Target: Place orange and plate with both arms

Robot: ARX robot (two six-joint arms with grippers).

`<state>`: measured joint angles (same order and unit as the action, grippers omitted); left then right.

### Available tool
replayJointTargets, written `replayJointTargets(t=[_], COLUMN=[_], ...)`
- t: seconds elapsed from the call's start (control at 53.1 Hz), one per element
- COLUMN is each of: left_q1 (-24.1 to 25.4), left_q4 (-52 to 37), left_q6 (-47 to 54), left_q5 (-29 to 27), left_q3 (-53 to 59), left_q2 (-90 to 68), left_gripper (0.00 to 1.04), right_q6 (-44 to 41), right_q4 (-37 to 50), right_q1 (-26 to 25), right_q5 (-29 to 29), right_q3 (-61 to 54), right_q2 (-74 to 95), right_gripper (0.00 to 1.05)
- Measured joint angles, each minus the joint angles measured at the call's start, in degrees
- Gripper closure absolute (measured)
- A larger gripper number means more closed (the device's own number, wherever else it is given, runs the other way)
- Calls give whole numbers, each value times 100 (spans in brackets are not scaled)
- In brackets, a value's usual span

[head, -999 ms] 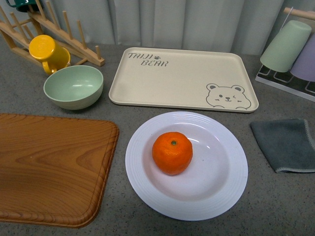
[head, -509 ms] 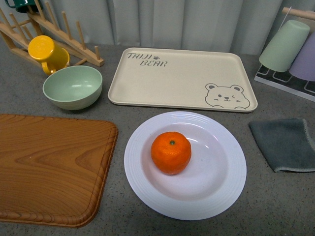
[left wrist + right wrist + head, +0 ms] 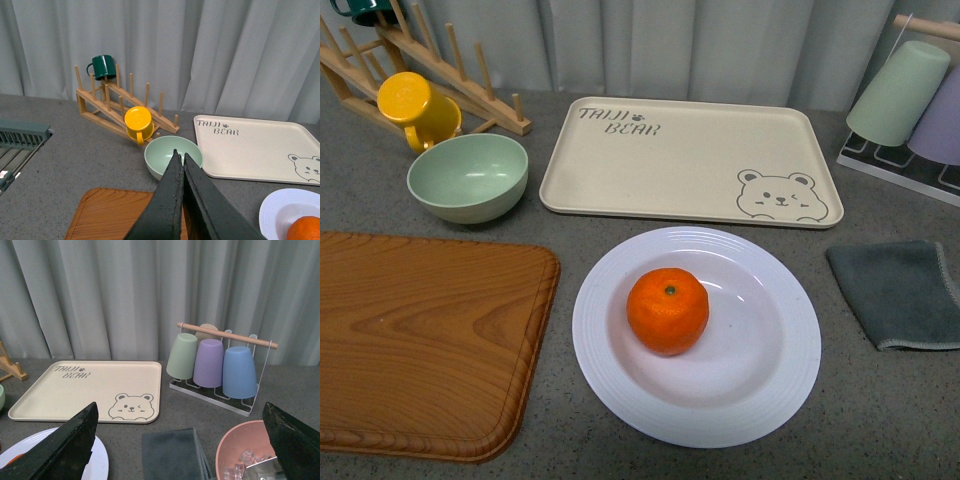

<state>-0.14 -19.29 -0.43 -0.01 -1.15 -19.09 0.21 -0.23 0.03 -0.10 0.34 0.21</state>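
The orange (image 3: 668, 311) sits left of and behind the middle of the white ribbed plate (image 3: 770, 385) on the grey table, in front of the beige bear tray (image 3: 690, 160). Neither gripper shows in the front view. In the left wrist view my left gripper (image 3: 179, 156) is shut and empty, held above the wooden board (image 3: 107, 215) and the pale green bowl (image 3: 165, 150); the plate's edge (image 3: 280, 210) and the orange (image 3: 305, 229) show at the corner. In the right wrist view my right gripper (image 3: 180, 412) is wide open and empty above the grey cloth (image 3: 170, 452); the plate's edge (image 3: 97, 460) shows there.
A wooden board (image 3: 420, 340) lies left of the plate. A pale green bowl (image 3: 468, 177), a yellow mug (image 3: 415, 108) and a wooden rack (image 3: 430, 70) stand at the back left. A cup rack (image 3: 910, 110) and grey cloth (image 3: 900, 295) are at the right. A pink bowl (image 3: 250, 450) shows in the right wrist view.
The front view has shifted by a few pixels; the orange, plate and other things keep their places.
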Motion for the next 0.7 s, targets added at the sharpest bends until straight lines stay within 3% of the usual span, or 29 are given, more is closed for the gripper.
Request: replayJointTargets(t=[0.509, 0.584, 0.697], left_q1=[0, 0, 0], left_q4=[903, 1779, 1915], left_q6=[0, 0, 2], left_q5=[2, 0, 0], left_q3=[2, 0, 0], left_q2=[905, 1585, 1878], left_gripper=[101, 101, 101], right_q6=[2, 0, 2], right_q4=[0, 0, 0], right_q1=[0, 0, 0], right_q5=[0, 0, -2], right_q3=[0, 0, 0], right_q2=[0, 0, 0], right_gripper=[9, 9, 9])
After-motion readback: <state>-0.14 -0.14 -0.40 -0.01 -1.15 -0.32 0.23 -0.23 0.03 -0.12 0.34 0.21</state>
